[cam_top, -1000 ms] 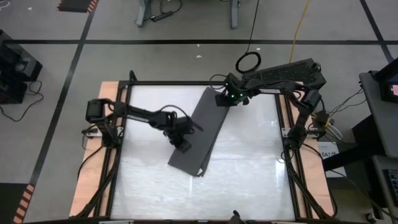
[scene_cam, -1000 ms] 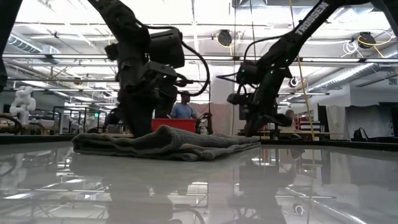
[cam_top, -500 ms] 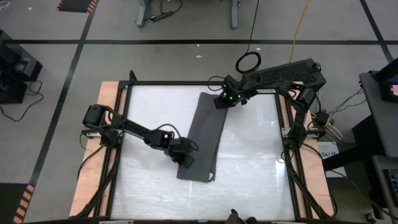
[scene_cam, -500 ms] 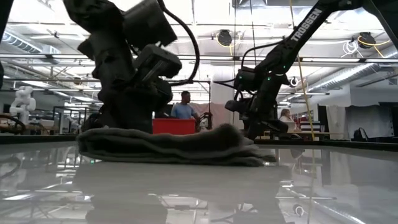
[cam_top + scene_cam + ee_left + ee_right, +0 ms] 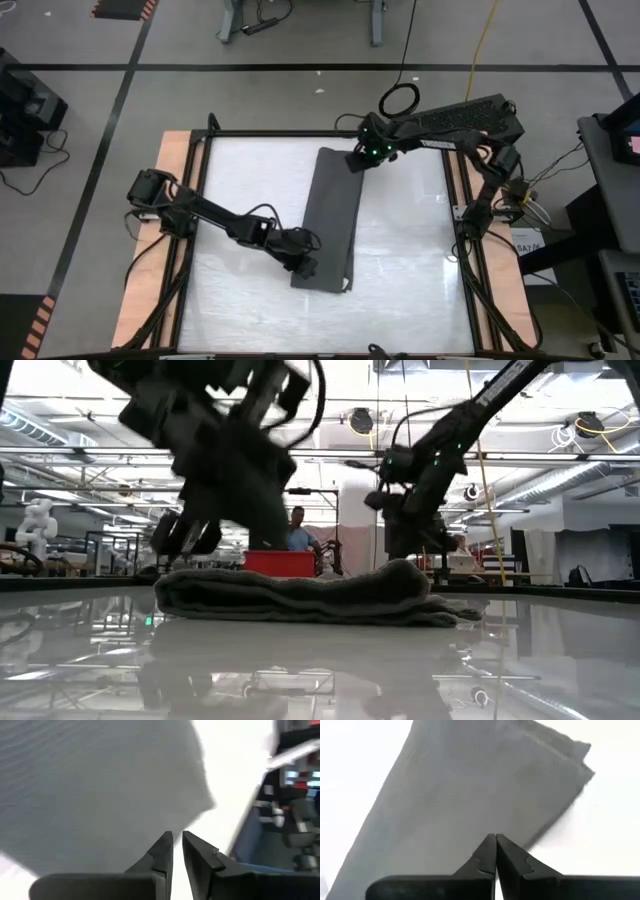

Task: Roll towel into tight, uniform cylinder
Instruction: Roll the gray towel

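Observation:
The dark charcoal-grey towel [image 5: 333, 220] lies folded into a long strip on the white table, running from far to near. My right gripper [image 5: 362, 160] is shut above the strip's far right corner; it also shows in the low view [image 5: 408, 550]. My left gripper [image 5: 305, 268] is by the strip's near left corner. In the low view [image 5: 188, 538] it stands a little above the cloth. In the left wrist view [image 5: 177, 842] its fingers are all but closed with nothing between them. My right gripper is shut on nothing above the towel's far end [image 5: 470, 835], coming from above and pointing down. The fingers themselves are clear of the cloth. In the low view the cloth rises in folds at its near end, while the remainder of the strip lies on the table.
A black frame [image 5: 300, 134] runs round the white table top. Bare table shows left [image 5: 240, 170] and right [image 5: 410, 250] of the strip. Beyond the table a red bin [image 5: 280, 562] and a person [image 5: 297, 532] show in the room.
My left gripper has gone toward the table's near edge and a little to the right. The towel's near end has swung with it, so the slanted strip now runs almost straight from far to near. The far end stayed by my right gripper. My left gripper has risen off the cloth.

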Robot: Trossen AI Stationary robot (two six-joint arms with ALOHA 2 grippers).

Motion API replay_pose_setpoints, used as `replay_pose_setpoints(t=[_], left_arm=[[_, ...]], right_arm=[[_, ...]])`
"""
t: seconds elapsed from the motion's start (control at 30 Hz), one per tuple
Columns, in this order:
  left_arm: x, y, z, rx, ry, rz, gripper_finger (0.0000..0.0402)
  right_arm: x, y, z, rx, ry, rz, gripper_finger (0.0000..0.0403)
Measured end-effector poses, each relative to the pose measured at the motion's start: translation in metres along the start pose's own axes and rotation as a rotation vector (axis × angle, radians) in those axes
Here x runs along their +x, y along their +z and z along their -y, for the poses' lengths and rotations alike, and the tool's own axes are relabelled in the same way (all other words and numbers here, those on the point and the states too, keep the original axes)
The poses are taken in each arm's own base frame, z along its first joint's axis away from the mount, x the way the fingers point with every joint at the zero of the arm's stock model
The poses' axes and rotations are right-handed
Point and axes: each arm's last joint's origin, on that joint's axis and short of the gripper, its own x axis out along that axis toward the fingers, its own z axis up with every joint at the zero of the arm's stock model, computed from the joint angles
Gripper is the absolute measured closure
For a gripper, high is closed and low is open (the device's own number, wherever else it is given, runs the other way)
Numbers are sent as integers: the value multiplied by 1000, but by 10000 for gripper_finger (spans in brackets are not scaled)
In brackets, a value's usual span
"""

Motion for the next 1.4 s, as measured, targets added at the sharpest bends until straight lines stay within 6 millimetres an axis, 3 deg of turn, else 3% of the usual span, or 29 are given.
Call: replay_pose_setpoints(t=[0.13, 0.27, 0.47, 0.6, 0.8, 1.1, 1.27, 1.4], left_arm=[[-14, 0, 7, 17, 9, -3, 354], [-22, -6, -3, 45, 143, -55, 354], [-16, -14, -9, 194, 182, -136, 354], [-6, -18, -13, 199, 181, -159, 354], [15, -33, -20, 153, 201, -217, 354], [37, -43, -5, 124, 1, -166, 354], [36, -38, 14, 154, -196, -102, 354], [24, -34, 25, 151, -255, -103, 354]], right_arm=[[-23, -17, -21, -46, 54, -45, 402], [-33, -48, -52, -108, 81, -102, 401], [-23, -114, -101, -116, 129, -129, 402], [-13, -153, -124, -145, 174, -89, 402], [-7, -188, -137, -212, 212, -76, 403], [-11, -226, -148, -320, 219, -132, 403], [-15, -249, -155, -393, 253, -162, 403], [-20, -269, -164, -537, 334, -167, 403]])
